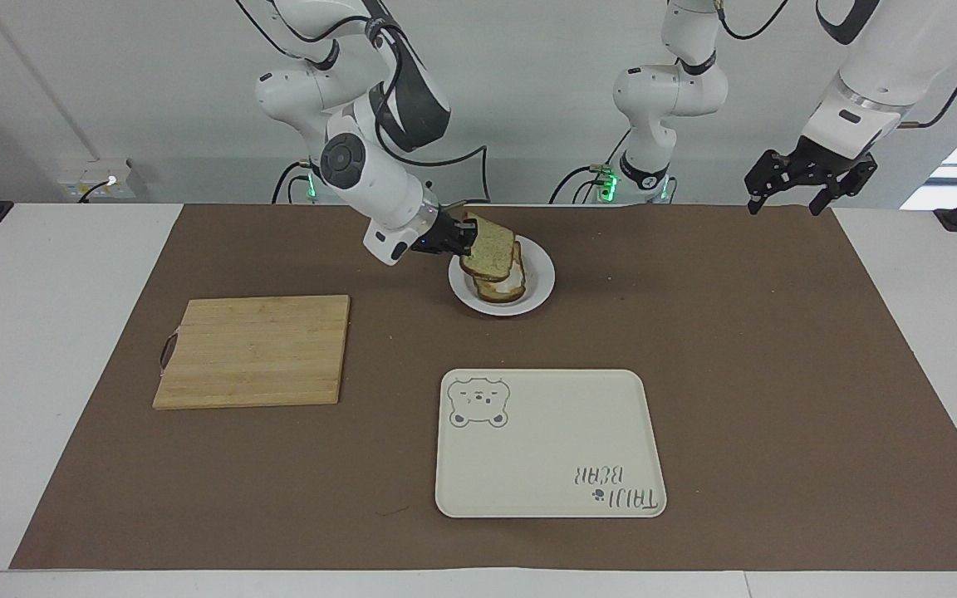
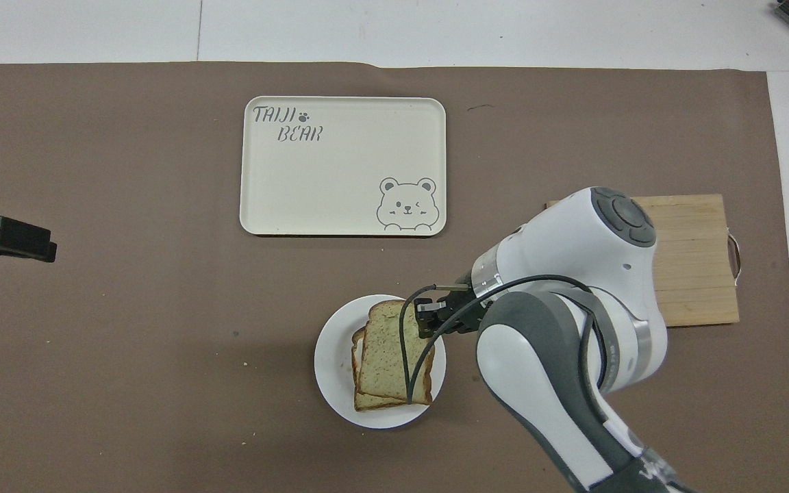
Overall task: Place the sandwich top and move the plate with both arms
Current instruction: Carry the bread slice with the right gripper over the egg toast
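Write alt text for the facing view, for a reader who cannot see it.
The right gripper holds the sandwich top tilted over the egg-topped slice on the plate. The left gripper waits in the air at its end of the table; a cutting board and bear tray lie farther from the robots.

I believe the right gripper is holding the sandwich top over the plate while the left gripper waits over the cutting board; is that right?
Not quite. The left gripper waits in the air at the left arm's end of the table, not over the cutting board, as the facing view shows. The right gripper does hold the sandwich top over the plate.
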`<state>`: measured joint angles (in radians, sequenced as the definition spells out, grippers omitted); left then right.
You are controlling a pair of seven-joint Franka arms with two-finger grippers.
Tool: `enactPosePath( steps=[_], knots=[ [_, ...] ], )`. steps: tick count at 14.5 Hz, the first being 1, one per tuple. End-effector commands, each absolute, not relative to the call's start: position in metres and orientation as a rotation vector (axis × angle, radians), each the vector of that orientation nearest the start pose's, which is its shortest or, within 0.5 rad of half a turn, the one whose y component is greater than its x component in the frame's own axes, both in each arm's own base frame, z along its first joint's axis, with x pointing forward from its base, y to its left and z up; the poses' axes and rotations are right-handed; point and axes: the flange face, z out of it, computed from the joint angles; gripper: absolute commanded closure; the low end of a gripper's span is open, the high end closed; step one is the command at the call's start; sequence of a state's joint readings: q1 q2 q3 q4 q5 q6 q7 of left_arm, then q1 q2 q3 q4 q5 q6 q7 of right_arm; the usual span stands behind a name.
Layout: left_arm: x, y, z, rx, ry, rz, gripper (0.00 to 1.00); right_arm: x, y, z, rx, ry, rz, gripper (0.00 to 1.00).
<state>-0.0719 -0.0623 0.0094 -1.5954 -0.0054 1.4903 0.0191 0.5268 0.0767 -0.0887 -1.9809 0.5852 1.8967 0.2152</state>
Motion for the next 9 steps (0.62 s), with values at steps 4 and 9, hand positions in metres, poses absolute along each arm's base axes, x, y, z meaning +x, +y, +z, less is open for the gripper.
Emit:
enactPosePath(
  steps=[4, 9],
  knots=[
    [0.522, -0.031, 0.644, -3.133, 0.129, 0.074, 0.00, 0.473, 0.302, 0.400, -2.621, 0.025, 0.423, 1.00],
    [0.522, -0.031, 0.644, -3.133, 0.129, 0.074, 0.00, 0.464, 0.300, 0.371, -2.622, -0.099, 0.433, 1.00]
  ],
)
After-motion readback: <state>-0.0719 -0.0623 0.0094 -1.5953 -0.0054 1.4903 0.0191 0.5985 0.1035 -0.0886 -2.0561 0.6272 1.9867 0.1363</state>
